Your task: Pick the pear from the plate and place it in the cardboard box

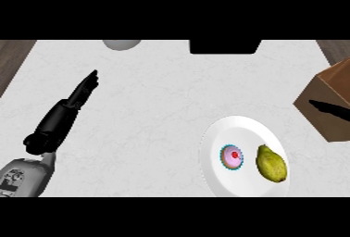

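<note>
— Where is the pear [271, 164] right now?

— On the white plate [226, 178], on its right half, lying lengthwise. The plate sits on the pale counter [164, 106] at the lower right of the head view.

— Anything sharing the plate with it?

— A small cupcake [232, 157] with pink icing and a red dot on top, just beside the pear on its left. The two are close but apart.

— And the cardboard box [331, 99]?

— At the right edge, up from the plate and near it, not touching. It is partly cut off by the frame, and the dark slanted tip of the right hand shows in front of it.

— What about the hands?

— The left hand [85, 88] shows (well apart from the plate, on the left side of the counter). Its fingers are straight and held together, pointing up and away, holding nothing. The right hand shows at the right edge, its dark fingers slanting across the front of the box.

— Other things around?

— A grey rounded object [121, 44] at the top edge, partly cut off, and a black block [225, 46] at the top middle. Both are far from the plate. Nothing lies between the pear and the box.
</note>
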Controlling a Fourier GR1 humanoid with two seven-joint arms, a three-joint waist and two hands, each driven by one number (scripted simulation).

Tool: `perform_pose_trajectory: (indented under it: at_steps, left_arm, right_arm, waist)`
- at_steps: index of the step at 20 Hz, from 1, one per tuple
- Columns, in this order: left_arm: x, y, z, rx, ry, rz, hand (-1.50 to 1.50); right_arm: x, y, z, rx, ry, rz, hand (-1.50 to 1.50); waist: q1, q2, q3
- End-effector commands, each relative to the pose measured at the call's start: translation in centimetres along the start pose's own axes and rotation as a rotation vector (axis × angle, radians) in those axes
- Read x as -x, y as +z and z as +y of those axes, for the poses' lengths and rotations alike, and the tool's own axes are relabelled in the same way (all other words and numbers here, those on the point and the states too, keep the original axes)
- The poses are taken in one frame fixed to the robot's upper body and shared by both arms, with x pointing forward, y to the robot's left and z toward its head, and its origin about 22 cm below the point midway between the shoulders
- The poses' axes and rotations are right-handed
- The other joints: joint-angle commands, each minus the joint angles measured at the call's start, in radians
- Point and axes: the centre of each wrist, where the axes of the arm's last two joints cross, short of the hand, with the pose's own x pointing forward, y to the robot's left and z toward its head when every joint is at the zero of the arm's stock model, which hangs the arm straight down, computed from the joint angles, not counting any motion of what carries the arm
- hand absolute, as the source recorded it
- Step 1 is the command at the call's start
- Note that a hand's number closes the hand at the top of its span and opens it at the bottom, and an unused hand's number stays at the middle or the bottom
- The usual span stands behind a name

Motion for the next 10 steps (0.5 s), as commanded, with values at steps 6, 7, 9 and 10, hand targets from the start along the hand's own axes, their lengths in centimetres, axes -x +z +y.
perform_pose_trajectory:
  at_steps: [6,7,9,10]
  left_arm:
    - [0.6,0.4,0.8,0.002,0.006,0.022,0.0]
    - [-0.9,-0.8,0.4,0.014,0.014,0.009,0.0]
    - [1.1,-0.2,-2.0,0.006,0.004,-0.016,0.0]
    - [0.4,-1.2,0.5,-0.007,-0.015,0.012,0.0]
  right_arm:
    - [-3.2,-0.7,2.4,-0.094,-0.005,0.045,-1.5]
    - [-1.8,0.3,2.5,-0.103,-0.006,0.066,-1.5]
    - [-2.2,-2.3,3.2,-0.077,0.043,0.094,-1.5]
    - [-0.7,-2.7,3.6,-0.054,0.067,0.1,-1.5]
  waist:
    - [-0.005,0.0,0.0]
    - [-0.005,0.0,0.001]
    - [-0.001,0.002,0.0]
    - [0.002,0.003,0.001]
